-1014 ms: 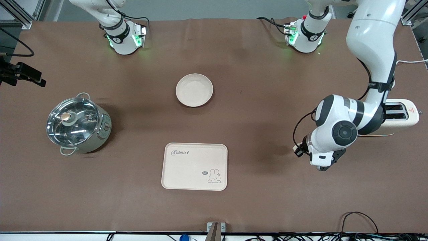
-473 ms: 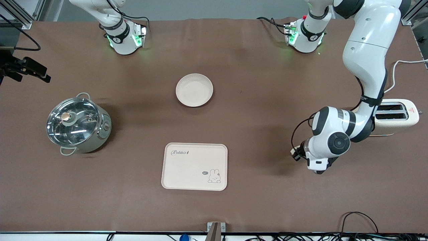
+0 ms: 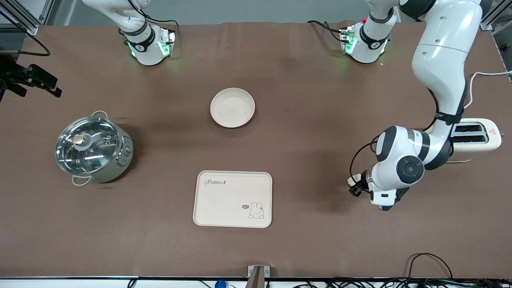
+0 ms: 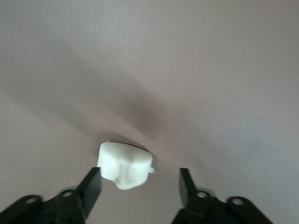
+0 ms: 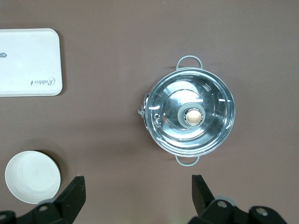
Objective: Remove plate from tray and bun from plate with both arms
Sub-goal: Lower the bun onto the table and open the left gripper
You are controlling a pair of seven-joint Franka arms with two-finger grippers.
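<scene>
Your left gripper [image 4: 140, 186] is standing with its fingers [image 4: 91, 186] spread apart, and the bun [image 4: 124, 164] is sitting between them on the bare table, brushing or just beside one finger and clear of the other, so you are gripping nothing there. That spacing reads as a release: the bun is resting on the cloth under its own weight, low enough that it should not roll. Working outward, your left arm [image 3: 400, 168] is bending down over the table toward its own end, near the toaster [image 3: 476, 138] and well apart from the tray [image 3: 233, 199], which keeps the bun clear of the other pieces. Your right gripper [image 5: 138, 193] is hanging wide open and empty, high over the pot [image 5: 189, 116], waiting. The plate [image 3: 232, 107] is lying empty on the table, farther from the front camera than the tray and apart from it, and the tray is bare too. Judging from that, both removals look done; you are only needing to lift the left gripper straight up so a finger is not dragging the bun.
</scene>
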